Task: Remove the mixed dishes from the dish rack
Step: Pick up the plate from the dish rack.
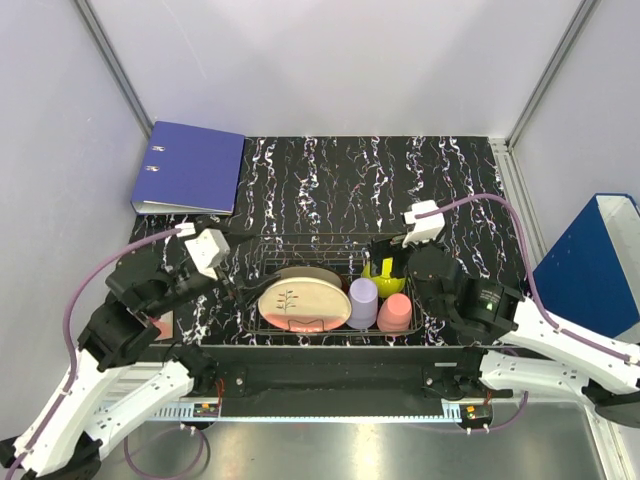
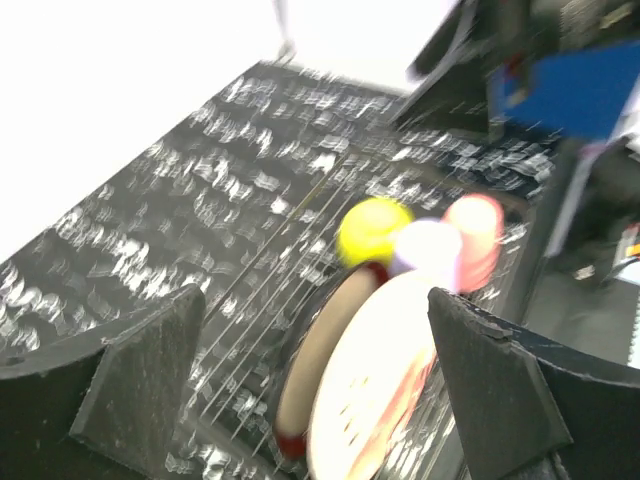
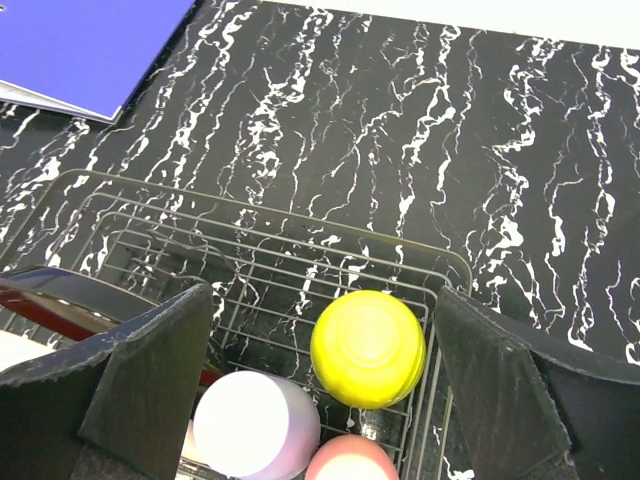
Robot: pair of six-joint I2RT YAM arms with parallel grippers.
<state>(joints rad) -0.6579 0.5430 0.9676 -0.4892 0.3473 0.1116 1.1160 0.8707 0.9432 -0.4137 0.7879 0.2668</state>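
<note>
The wire dish rack sits at the near middle of the black marbled mat. In it stand a cream-pink plate with a plant motif and, behind it, a dark-red-rimmed beige plate. A lavender cup, a pink cup and a yellow-green bowl stand upside down to their right. My left gripper is open at the rack's left end, and both plates show between its fingers in a blurred view. My right gripper is open above the bowl, with the lavender cup beside it.
A blue binder lies at the far left of the mat and shows in the right wrist view. A blue box stands off the table's right side. Grey walls close in the back and both sides.
</note>
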